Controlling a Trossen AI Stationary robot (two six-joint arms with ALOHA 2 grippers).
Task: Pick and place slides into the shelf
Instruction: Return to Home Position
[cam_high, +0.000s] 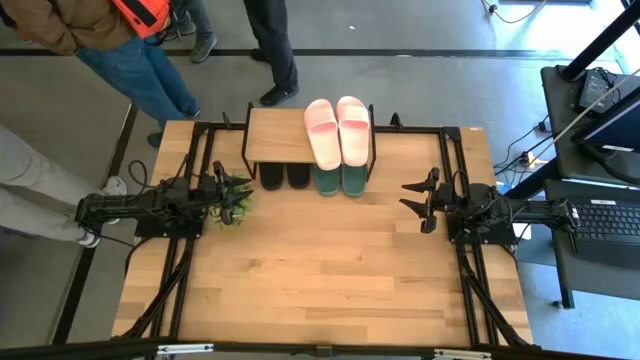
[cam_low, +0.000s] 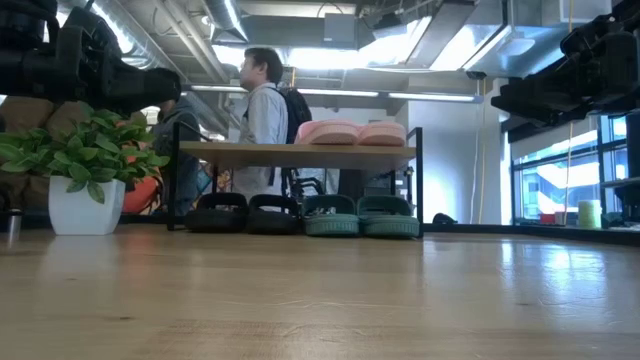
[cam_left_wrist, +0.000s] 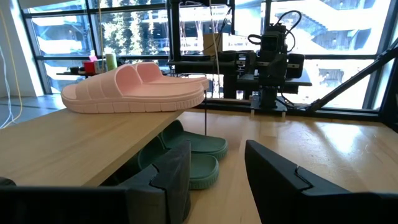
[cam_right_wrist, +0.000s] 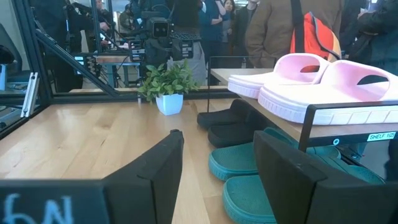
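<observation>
The shelf (cam_high: 285, 133) stands at the table's far edge on thin black legs. The pale pink slides (cam_high: 337, 128) lie side by side on the right part of its top board. Under the board, on the table, the black slides (cam_high: 285, 176) sit on the left and the green slides (cam_high: 340, 180) on the right. My left gripper (cam_high: 238, 196) hovers open at the table's left side, its fingertips by a small plant. My right gripper (cam_high: 412, 198) hovers open at the right side. Both point toward the table's middle and hold nothing.
A small potted plant in a white pot (cam_low: 82, 175) stands on the table by my left gripper. Black frame rails (cam_high: 460, 150) run along the table's sides. People (cam_high: 140, 50) stand beyond the far edge. Bare wood (cam_high: 320, 270) fills the table's middle and near part.
</observation>
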